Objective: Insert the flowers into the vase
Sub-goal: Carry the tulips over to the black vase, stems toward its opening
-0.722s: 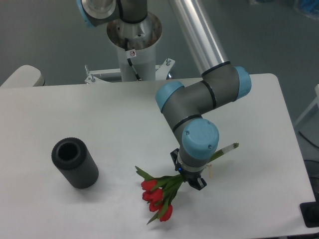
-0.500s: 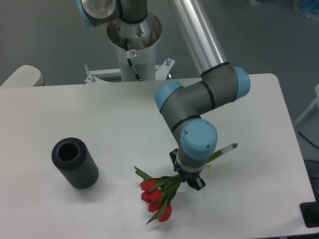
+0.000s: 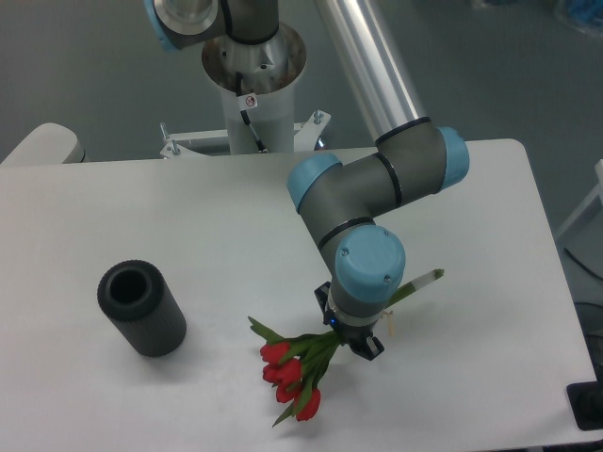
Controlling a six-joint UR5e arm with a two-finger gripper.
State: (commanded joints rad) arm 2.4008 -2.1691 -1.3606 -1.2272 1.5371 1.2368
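Observation:
The flowers, red tulip buds with green leaves, hang at the front middle of the table. Their pale stems stick out to the right past the arm's wrist. My gripper is shut on the flowers about midway along the stems, with its fingers mostly hidden under the blue-capped wrist. The vase, a dark grey cylinder, stands upright at the left of the table with its round mouth open. It is well apart from the flowers, to their left.
The white table has its right edge at the far right and its front edge just below the flowers. The arm's base post stands behind the table's back edge. A black object sits off the front right corner.
The gripper has carried the flowers a little to the left, toward the vase. The vase has not moved.

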